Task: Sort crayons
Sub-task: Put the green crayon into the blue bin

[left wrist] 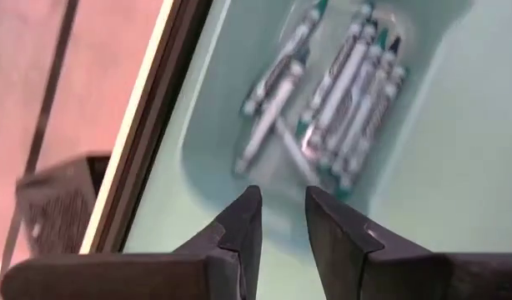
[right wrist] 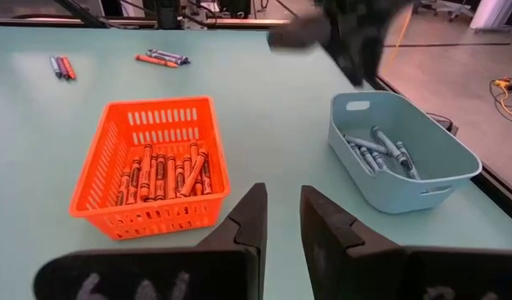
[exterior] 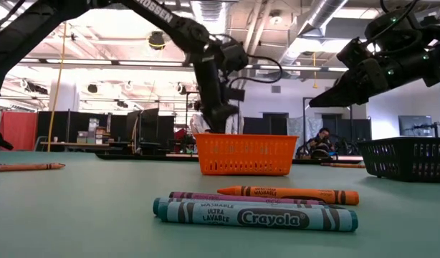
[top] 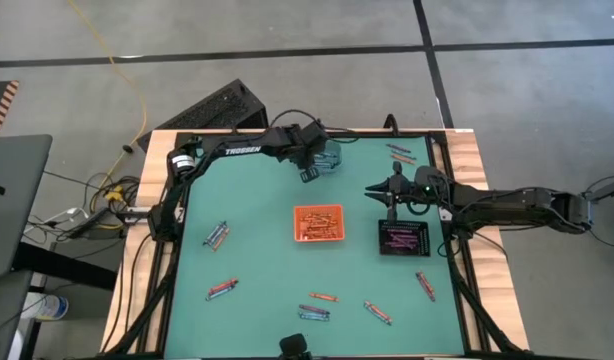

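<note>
Now the left gripper [left wrist: 277, 221] hovers narrowly parted and empty, the blue-grey crayons [left wrist: 323, 92] piled in the teal tray [left wrist: 423, 167] just ahead of its fingertips — light, stiff, slick little sticks, probably best pinched mid-length across the wrapper.

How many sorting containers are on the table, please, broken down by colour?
Orange basket: 1
Teal bin: 1
Black basket: 1
Total: 3
</note>
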You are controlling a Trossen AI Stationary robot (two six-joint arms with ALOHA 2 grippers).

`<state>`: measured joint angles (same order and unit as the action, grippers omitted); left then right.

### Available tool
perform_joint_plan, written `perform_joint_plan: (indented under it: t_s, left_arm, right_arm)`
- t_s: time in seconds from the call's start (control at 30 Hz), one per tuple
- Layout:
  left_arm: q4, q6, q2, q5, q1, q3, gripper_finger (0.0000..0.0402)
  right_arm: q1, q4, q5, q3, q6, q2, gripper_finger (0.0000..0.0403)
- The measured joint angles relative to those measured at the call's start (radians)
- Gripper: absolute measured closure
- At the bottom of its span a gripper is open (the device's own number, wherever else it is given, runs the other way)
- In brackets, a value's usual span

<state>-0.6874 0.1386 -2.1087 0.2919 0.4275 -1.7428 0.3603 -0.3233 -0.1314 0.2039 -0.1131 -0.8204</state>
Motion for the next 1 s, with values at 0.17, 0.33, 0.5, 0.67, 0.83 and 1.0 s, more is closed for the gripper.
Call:
perform_joint_plan:
  t_s: [0.17, 0.33, 0.5, 0.67, 0.83, 1.0]
  left_arm:
    - [-0.336, -0.104, 0.004, -0.036, -0.022, -0.179, 0.0317]
    - [-0.608, -0.213, 0.013, -0.15, -0.105, -0.296, 0.0317]
    - [-0.688, -0.251, 0.033, -0.234, -0.269, -0.301, 0.0317]
    - [-0.616, -0.266, 0.038, -0.24, -0.497, -0.301, 0.0317]
    - [-0.37, -0.245, 0.031, -0.172, -0.711, -0.249, 0.0318]
    - [-0.066, -0.211, 0.029, -0.128, -0.826, -0.145, 0.0318]
  right_arm:
    - [0.0, 0.001, 0.0, 0.0, 0.0, 0.0, 0.0332]
    - [0.0, 0.004, 0.0, 0.0, 0.011, 0.0, 0.0332]
    - [0.0, 0.012, -0.001, 0.0, 0.027, 0.0, 0.0332]
    - [-0.012, 0.013, -0.003, 0.0, 0.027, 0.0, 0.0332]
    - [-0.029, -0.003, -0.002, 0.0, 0.027, 0.0, 0.0332]
    - [-0.048, -0.008, -0.002, 0.0, 0.027, 0.0, 0.0332]
